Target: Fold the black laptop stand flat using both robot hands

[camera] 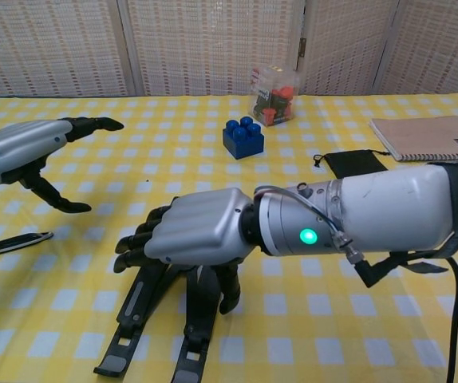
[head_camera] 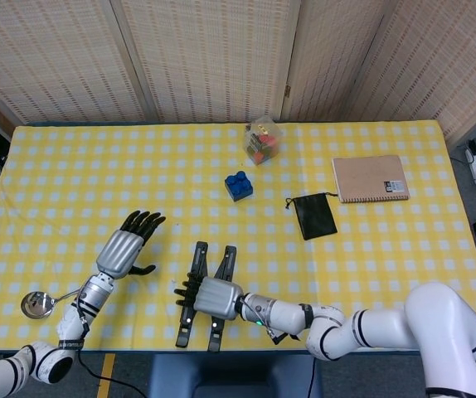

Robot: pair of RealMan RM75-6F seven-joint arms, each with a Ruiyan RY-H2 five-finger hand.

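Stand (head_camera: 206, 292) sits at the near table edge, its two black bars almost parallel, so I judge the fold nearly done; final flattening left; my right hand (head_camera: 205, 296) rests over it, fingers open, grip unclear; left hand (head_camera: 123, 249) well apart, fingers spread, empty; stand looks rigid, matte, slim.

Head cam high above me, facing steeply down over whole table (head_camera: 55, 166). Chest cam low, close, aimed 12 o'clock — both share my near edge.
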